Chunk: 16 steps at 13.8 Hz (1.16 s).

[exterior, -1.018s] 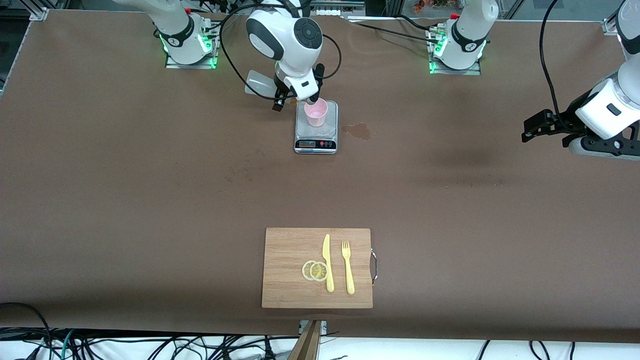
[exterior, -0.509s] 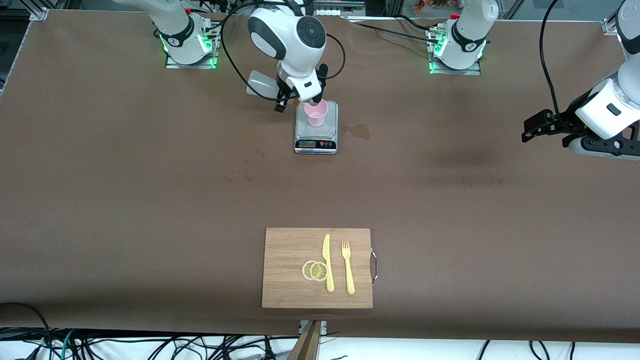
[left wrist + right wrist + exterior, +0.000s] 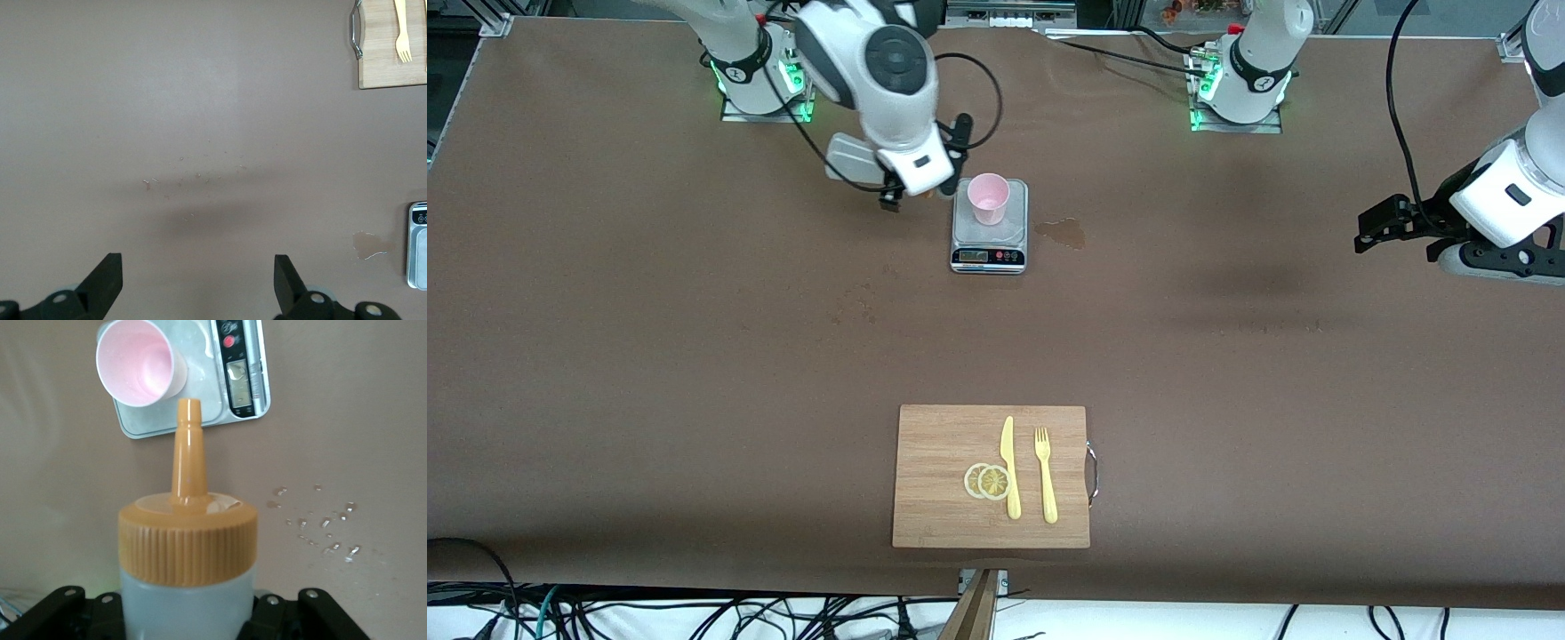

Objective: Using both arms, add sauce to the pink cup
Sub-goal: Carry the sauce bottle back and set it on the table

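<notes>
Right gripper (image 3: 914, 182): clamped on the sauce (image 3: 188, 560), over the table just beside the scale, toward the right arm's end.
Sauce: orange nozzle cap (image 3: 187, 457) tilted toward the pink cup's rim, tip short of it.
Pink cup (image 3: 989, 197): upright on the scale (image 3: 989, 244), near the arm bases.
Left gripper (image 3: 198, 288): fingers wide apart, holding nothing, waiting over bare table at the left arm's end.
Spill (image 3: 1062, 233): wet patch beside the scale, toward the left arm's end.
Cutting board (image 3: 943, 444): near the front camera, carrying knife (image 3: 1009, 467), fork (image 3: 1046, 475), two lemon slices (image 3: 987, 481).
Obstructions: nothing between nozzle and cup.
</notes>
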Each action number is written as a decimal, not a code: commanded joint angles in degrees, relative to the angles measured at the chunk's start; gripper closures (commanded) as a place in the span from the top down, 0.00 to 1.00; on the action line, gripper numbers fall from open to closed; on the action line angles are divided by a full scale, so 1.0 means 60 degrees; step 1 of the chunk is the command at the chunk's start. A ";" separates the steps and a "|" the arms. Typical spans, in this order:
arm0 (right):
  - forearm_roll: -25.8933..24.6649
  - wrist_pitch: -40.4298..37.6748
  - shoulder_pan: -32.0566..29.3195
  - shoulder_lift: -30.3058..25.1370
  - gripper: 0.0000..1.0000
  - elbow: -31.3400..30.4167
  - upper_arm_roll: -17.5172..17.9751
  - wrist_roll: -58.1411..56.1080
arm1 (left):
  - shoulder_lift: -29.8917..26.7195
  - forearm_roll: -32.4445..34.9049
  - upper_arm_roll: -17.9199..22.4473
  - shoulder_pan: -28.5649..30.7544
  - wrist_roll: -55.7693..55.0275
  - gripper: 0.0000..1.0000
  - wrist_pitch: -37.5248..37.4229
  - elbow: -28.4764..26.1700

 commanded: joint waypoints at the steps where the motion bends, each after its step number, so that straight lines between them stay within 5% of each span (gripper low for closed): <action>1: 0.1073 -0.0227 -0.1455 -0.0423 0.00 0.0249 0.0020 -0.2027 | 0.0124 -0.0208 -0.0026 0.0061 0.0101 1.00 -0.0190 0.0231; 6: 0.3781 -0.0300 -0.4065 0.0730 0.00 0.1449 -0.0315 -0.6245 | 0.0139 -0.0222 -0.0026 0.0061 0.0101 1.00 -0.0175 0.0231; 12: 0.7722 -0.1528 -0.4389 0.2752 0.00 0.1833 -0.2599 -1.1912 | 0.0139 -0.0222 -0.0026 0.0061 0.0101 1.00 -0.0175 0.0231; 16: 0.9511 -0.2613 -0.4769 0.4421 0.00 0.1789 -0.3101 -1.5035 | 0.0139 -0.0222 -0.0026 0.0046 0.0101 1.00 -0.0161 0.0231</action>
